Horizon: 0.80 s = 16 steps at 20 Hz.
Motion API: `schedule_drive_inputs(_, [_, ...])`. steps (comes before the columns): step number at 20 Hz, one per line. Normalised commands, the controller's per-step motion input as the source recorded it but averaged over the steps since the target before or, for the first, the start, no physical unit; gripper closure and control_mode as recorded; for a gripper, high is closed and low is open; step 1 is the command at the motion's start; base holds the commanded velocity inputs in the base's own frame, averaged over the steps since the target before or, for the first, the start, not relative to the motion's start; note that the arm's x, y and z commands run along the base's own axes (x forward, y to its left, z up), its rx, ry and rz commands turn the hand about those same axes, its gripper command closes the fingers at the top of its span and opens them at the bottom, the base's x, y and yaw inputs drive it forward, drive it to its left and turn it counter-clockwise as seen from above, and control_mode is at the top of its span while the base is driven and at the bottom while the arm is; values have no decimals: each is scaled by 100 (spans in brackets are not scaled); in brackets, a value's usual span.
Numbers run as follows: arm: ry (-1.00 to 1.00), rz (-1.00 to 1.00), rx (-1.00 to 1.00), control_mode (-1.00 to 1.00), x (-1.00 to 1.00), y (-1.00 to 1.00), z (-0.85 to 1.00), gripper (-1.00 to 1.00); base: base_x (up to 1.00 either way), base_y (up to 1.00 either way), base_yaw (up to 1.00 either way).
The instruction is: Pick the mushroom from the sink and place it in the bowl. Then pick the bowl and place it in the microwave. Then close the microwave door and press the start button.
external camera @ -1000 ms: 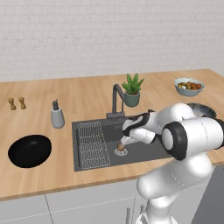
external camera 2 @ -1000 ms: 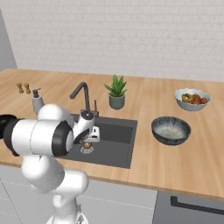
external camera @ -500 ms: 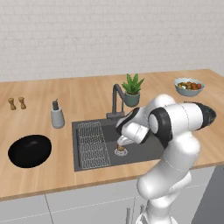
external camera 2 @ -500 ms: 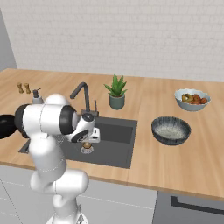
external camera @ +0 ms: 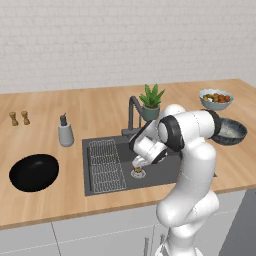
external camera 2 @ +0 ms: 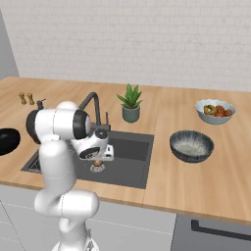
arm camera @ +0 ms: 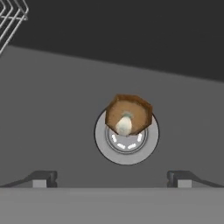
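Item: tiny tan-brown mushroom (arm camera: 127, 114), lying on the round drain (arm camera: 127, 140) of the dark grey sink (external camera: 170, 172), not yet picked. Two-finger gripper (arm camera: 112, 179) directly above, jaws spread wide, empty. Glossy black bowl (external camera: 34, 172) left of sink, unfilled. Every step outstanding.

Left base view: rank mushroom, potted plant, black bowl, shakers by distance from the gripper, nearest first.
1. mushroom, on the sink drain right under the gripper
2. potted plant, behind the sink
3. black bowl, on the counter, far left
4. shakers, back-left corner
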Motion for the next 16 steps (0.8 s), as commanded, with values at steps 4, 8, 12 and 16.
schedule_drive_inputs(4, [0,0,0,-100,26,6,-31,-100,0,0,0])
schedule_drive_inputs(8, [0,0,0,-100,36,2,-21,-100,0,0,0])
schedule_drive_inputs(12, [0,0,0,-100,33,0,-18,-100,0,0,0])
schedule_drive_inputs(16, [0,0,0,-100,29,0,-24,-100,0,0,0])
